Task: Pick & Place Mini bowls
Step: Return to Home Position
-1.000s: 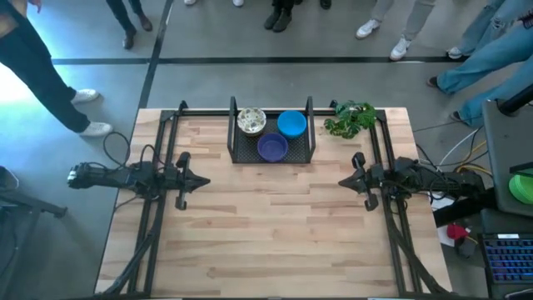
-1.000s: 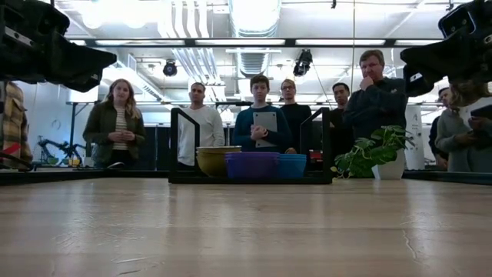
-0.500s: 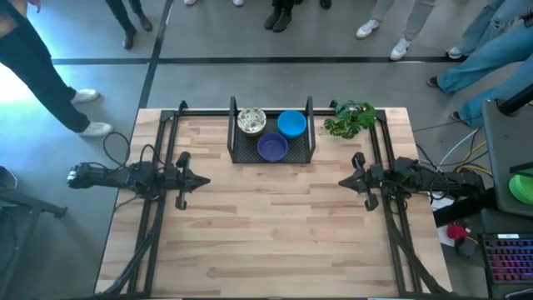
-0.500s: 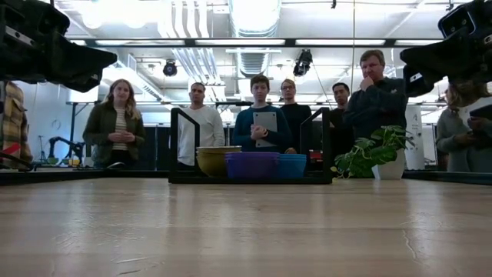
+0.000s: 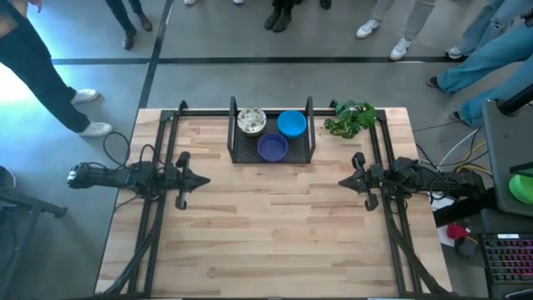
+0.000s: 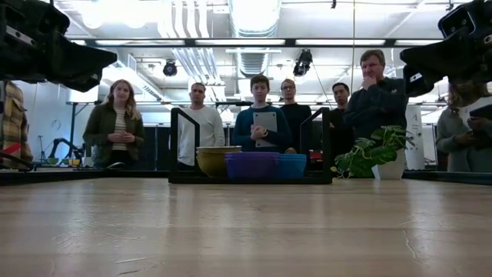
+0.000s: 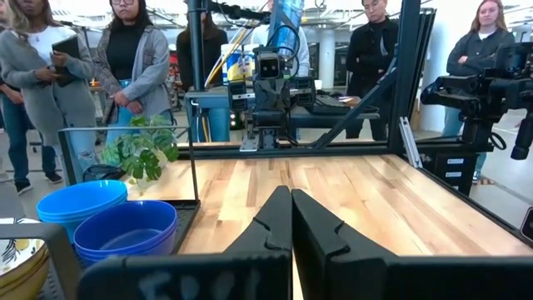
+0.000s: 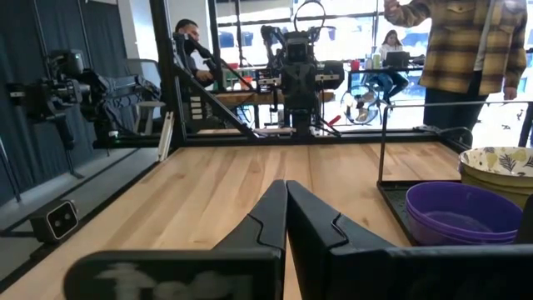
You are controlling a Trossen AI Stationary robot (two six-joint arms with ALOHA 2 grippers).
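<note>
The wooden surface (image 5: 275,225) is bare across its middle and near half. The left arm (image 5: 133,177) is held up over the left edge and the right arm (image 5: 408,179) over the right edge, each about halfway back and pointing inward.

The black tray (image 5: 241,152) sits at the middle of the far edge, and the plant (image 5: 350,119) is just beside it toward the far right corner. All the bowls in view are in the tray as three stacks: white bowls (image 5: 251,122) at far left, blue bowls (image 5: 291,123) at far right, purple bowls (image 5: 272,147) in front between them.

The left pincer (image 5: 204,181) and right pincer (image 5: 343,182) are well apart from the tray. In each wrist view the fingers are pressed together on nothing.

The placing looks done and the arms look parked, so little seems at risk. A jolt to the surface could slide a stack that sits off-centre, and how squarely they nest cannot be told. People (image 6: 265,115) stand close behind the far edge; a bump from there is the likeliest cause.
</note>
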